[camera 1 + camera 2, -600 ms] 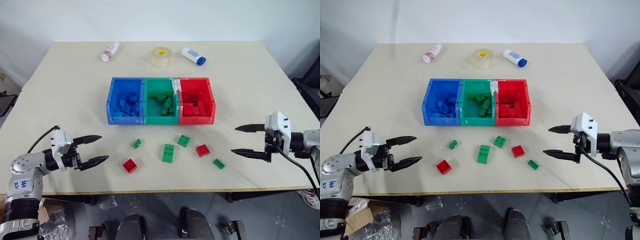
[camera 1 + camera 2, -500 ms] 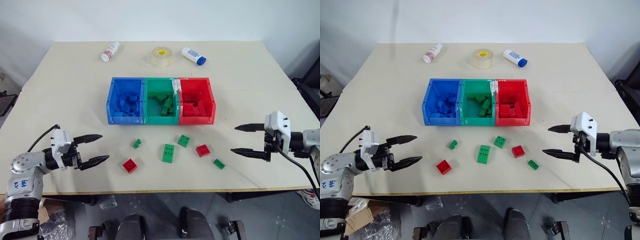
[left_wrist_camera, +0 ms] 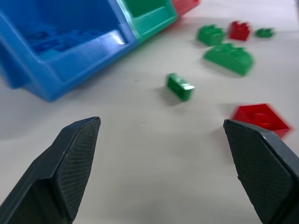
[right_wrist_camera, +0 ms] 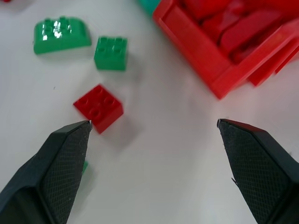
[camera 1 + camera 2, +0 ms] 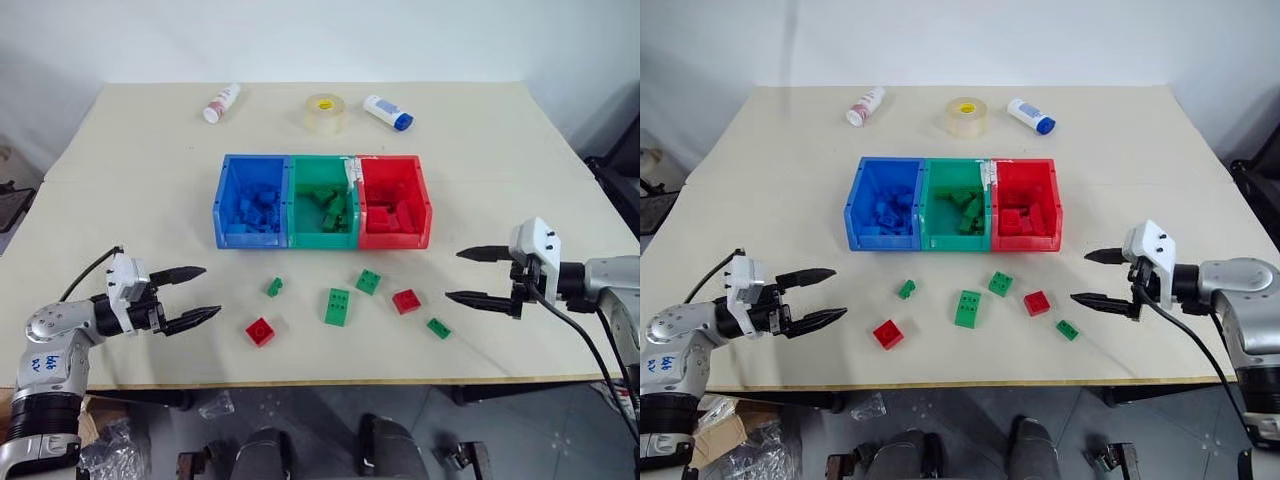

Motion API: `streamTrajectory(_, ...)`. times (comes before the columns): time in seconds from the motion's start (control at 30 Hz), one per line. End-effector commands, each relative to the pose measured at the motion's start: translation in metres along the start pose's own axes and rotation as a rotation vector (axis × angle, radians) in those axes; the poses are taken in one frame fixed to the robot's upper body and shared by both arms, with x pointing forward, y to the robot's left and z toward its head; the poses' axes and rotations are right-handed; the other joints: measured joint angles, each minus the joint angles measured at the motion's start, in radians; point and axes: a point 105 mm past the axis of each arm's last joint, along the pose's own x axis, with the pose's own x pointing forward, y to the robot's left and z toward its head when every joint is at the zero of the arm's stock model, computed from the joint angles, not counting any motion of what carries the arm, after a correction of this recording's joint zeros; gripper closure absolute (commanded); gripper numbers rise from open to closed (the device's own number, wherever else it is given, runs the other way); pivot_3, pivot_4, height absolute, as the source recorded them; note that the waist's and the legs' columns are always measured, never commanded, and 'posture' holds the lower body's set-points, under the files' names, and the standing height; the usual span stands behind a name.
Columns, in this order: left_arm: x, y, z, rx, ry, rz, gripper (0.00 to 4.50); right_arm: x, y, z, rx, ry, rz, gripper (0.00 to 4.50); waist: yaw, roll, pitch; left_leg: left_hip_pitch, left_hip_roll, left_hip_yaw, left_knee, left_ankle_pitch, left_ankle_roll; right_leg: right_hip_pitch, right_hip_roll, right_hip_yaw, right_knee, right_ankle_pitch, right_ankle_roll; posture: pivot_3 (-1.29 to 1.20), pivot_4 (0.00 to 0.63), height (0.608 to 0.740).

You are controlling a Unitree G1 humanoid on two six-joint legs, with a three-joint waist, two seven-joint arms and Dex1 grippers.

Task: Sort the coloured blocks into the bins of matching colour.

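Observation:
Three joined bins stand mid-table: blue [image 5: 222, 200], green [image 5: 320, 238], red [image 5: 422, 200], each with several blocks inside. Loose blocks lie in front of them: a small green one [image 5: 274, 287], a red one [image 5: 260, 331], a longer green one [image 5: 337, 306], a green square [image 5: 368, 281], a red one [image 5: 405, 300] and a small green one [image 5: 438, 327]. My left gripper [image 5: 192, 294] is open and empty, left of the near red block. My right gripper [image 5: 468, 275] is open and empty, just right of the far red block [image 4: 98, 107].
At the table's far side lie a white bottle with a red label [image 5: 219, 102], a clear tape roll [image 5: 323, 112] and a white bottle with a blue cap [image 5: 386, 111]. The table's front edge [image 5: 330, 381] runs close below the loose blocks.
My right gripper has moved left, toward the loose blocks. My left gripper has barely shifted. Both stay open.

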Motion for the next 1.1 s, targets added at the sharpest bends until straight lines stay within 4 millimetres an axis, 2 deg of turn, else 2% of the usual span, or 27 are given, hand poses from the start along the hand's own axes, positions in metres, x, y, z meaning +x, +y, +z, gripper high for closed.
streamTrajectory(0.03, -0.001, -0.002, 0.004, 0.021, -0.028, -0.051, 0.01, -0.032, -0.001, 0.002, -0.019, 0.039, -0.062, 0.0, 0.007, 0.0, 0.0, 0.0, 0.0, 0.0, 0.0, 0.0, 0.0, 0.0, 0.0, 0.0, 0.0, 0.0, 0.0, 0.0, 0.15, 0.74)
streamTrajectory(0.2, -0.003, -0.002, 0.004, 0.03, -0.038, -0.064, 0.01, -0.052, 0.006, -0.003, -0.002, 0.079, -0.087, 0.0, 0.006, 0.0, 0.0, 0.001, 0.0, 0.001, 0.0, 0.0, 0.0, 0.0, 0.0, 0.001, 0.0, 0.0, 0.0, 0.0, 0.15, 0.74)
streamTrajectory(0.3, -0.006, -0.003, 0.003, 0.036, -0.045, -0.066, 0.01, -0.056, 0.012, -0.002, -0.001, 0.092, -0.075, 0.0, 0.001, 0.0, 0.0, 0.001, 0.0, 0.0, 0.0, 0.0, 0.0, 0.0, 0.0, 0.001, 0.001, 0.0, 0.0, 0.0, 0.15, 0.74)
streamTrajectory(0.47, -0.005, -0.01, 0.003, 0.068, -0.035, -0.077, 0.01, -0.034, 0.026, 0.011, -0.019, 0.078, 0.027, 0.0, -0.012, 0.0, 0.0, 0.001, 0.0, 0.0, 0.0, 0.0, 0.0, 0.0, 0.0, 0.001, 0.001, 0.0, 0.0, 0.0, 0.15, 0.74)
streamTrajectory(0.53, -0.004, -0.016, 0.005, 0.079, -0.038, -0.08, 0.01, -0.017, 0.037, 0.014, -0.011, 0.083, 0.106, 0.0, -0.016, 0.0, 0.0, 0.001, 0.0, 0.0, 0.0, 0.0, 0.0, 0.0, 0.0, 0.001, 0.0, 0.0, 0.0, 0.0, 0.15, 0.74)
streamTrajectory(0.7, -0.007, -0.035, 0.008, 0.078, -0.052, -0.067, 0.01, 0.012, 0.051, 0.007, -0.01, 0.132, 0.223, 0.0, -0.012, 0.0, 0.0, 0.001, 0.001, -0.001, 0.0, -0.001, 0.0, 0.0, 0.0, 0.001, 0.0, 0.0, 0.0, 0.0, 0.15, 0.74)
streamTrajectory(0.83, -0.011, -0.049, 0.007, 0.057, -0.049, -0.05, 0.01, 0.022, 0.05, -0.004, -0.025, 0.173, 0.251, 0.0, -0.008, -0.001, 0.0, 0.0, 0.0, -0.001, 0.0, -0.001, 0.0, 0.0, -0.001, 0.0, 0.0, 0.0, 0.0, 0.0, 0.15, 0.74)
streamTrajectory(1.0, -0.011, -0.053, 0.007, 0.048, -0.053, -0.024, 0.01, 0.03, 0.043, -0.022, -0.052, 0.235, 0.228, 0.0, -0.009, -0.001, 0.0, 0.001, 0.0, -0.001, 0.001, -0.001, 0.0, 0.0, -0.001, 0.0, 0.001, 0.0, 0.0, 0.0, 0.15, 0.74)
streamTrajectory(1.1, -0.008, -0.052, 0.008, 0.052, -0.062, -0.016, 0.0, 0.037, 0.036, -0.03, -0.069, 0.256, 0.199, 0.62, -0.011, -0.001, 0.0, 0.001, 0.0, 0.0, 0.001, -0.001, 0.0, 0.001, -0.001, 0.0, 0.001, 0.0, 0.0, 0.0, 0.15, 0.74)
